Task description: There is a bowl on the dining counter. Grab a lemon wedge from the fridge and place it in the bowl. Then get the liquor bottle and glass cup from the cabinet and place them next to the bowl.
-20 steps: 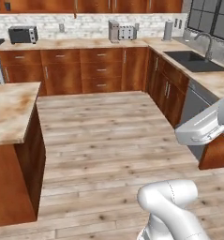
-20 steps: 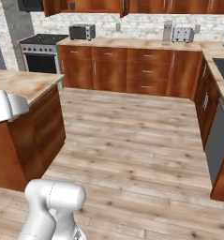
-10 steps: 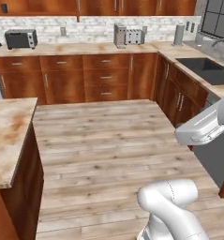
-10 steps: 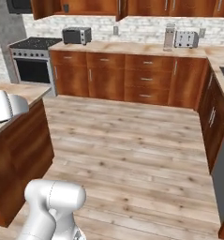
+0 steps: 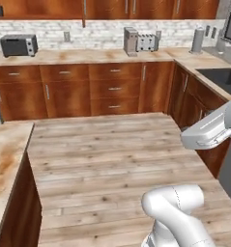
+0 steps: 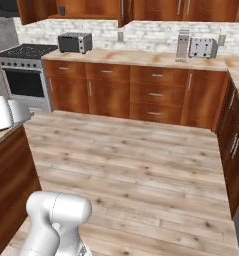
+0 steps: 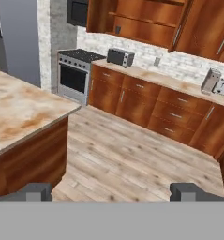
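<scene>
Wood flooring lies ahead, so steer your base toward the open wall cabinet, keeping gripper (image 7: 111,191) fingers spread and empty.

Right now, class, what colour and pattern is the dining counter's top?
Beige marble with rust-coloured veins on the dining counter, best seen in the hand view.

Open wooden floor (image 5: 112,154) lies ahead of me, free for passage up to the wall counter (image 6: 141,59). The dining counter (image 7: 19,112) blocks my left side; a cabinet run (image 5: 199,103) bounds the right. On the wall counter stand a toaster oven (image 5: 18,45) and a toaster (image 5: 147,42); the stove (image 6: 25,75) closes its left end.
</scene>
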You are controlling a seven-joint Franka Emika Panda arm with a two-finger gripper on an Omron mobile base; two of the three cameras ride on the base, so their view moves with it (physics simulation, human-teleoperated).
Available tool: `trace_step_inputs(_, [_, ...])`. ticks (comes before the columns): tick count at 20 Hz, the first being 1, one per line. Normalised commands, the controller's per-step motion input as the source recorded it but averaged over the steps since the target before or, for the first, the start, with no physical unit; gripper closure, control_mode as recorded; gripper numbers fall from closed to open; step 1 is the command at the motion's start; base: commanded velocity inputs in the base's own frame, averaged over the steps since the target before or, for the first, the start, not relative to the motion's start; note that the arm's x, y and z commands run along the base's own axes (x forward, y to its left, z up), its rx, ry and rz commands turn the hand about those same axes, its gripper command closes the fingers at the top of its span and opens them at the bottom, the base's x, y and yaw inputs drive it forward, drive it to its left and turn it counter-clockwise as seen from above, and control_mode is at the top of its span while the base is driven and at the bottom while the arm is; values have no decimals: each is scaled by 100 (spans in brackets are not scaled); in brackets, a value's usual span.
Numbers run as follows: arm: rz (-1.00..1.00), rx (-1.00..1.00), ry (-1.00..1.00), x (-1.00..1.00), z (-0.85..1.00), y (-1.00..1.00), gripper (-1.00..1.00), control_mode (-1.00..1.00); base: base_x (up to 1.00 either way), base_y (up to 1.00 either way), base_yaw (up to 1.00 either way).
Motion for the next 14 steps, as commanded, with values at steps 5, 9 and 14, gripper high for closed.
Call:
trace_step_inputs(5, [0, 0, 0, 0, 0, 0, -100, 100, 100, 0, 3])
trace_step_inputs(9, [0, 0, 0, 0, 0, 0, -100, 100, 100, 0, 4])
trace_step_inputs(14, [0, 0, 0, 0, 0, 0, -100, 100, 100, 0, 5])
